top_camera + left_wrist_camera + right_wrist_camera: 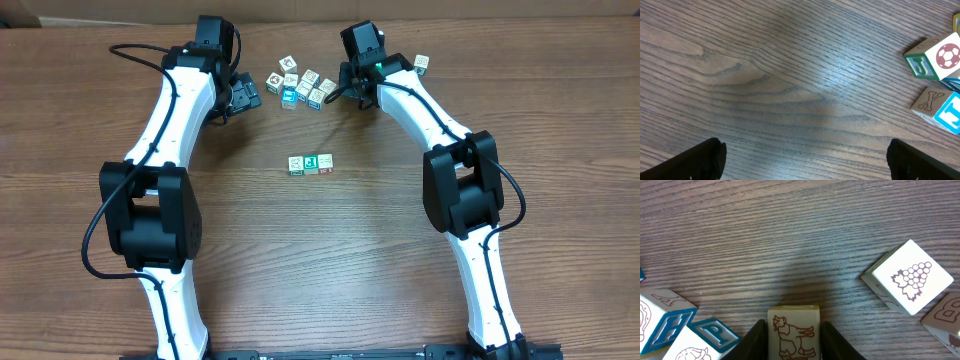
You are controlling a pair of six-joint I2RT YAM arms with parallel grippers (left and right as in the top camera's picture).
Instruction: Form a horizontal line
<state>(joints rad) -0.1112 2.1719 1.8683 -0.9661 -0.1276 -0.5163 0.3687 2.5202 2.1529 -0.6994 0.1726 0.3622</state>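
The horizontal line (311, 164) is a short row of small picture cubes touching edge to edge at the table's middle, with green and red-marked faces. My right gripper (346, 88) is at the right edge of the loose clump (302, 84). In the right wrist view the right gripper (792, 329) is shut on a cream cube with a brown animal drawing (793, 336), one finger against each side. My left gripper (246, 96) sits left of the clump. In the left wrist view the left gripper (802, 157) stands wide open over bare wood.
A grape-picture cube (910, 277) lies right of the held cube, and blue-lettered H (660, 322) and P (712, 335) cubes lie to its left. A soccer-ball cube (935, 59) and an X cube (940, 107) lie right of the left gripper. Two cubes sit close together far right.
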